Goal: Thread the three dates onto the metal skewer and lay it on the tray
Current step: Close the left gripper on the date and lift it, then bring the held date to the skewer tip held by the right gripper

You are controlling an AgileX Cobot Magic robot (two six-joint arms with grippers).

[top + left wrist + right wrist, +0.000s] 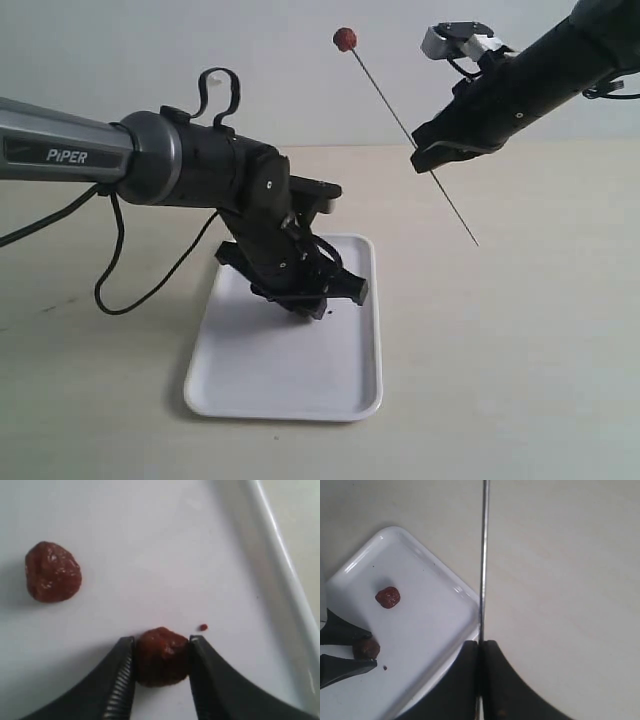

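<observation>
The white tray lies in the middle of the table. My left gripper is down on it, its jaws closed against both sides of a wrinkled reddish-brown date. A second date lies loose on the tray a short way off. My right gripper is raised at the upper right, shut on the thin metal skewer, which slants through it. The third date is stuck on the skewer's upper end. In the right wrist view the skewer runs straight out from the closed jaws, past the tray's corner.
The left arm and its black cable hang over the tray's far left side. A tiny red crumb lies beside the held date, near the tray's rim. Bare beige table spreads to the right.
</observation>
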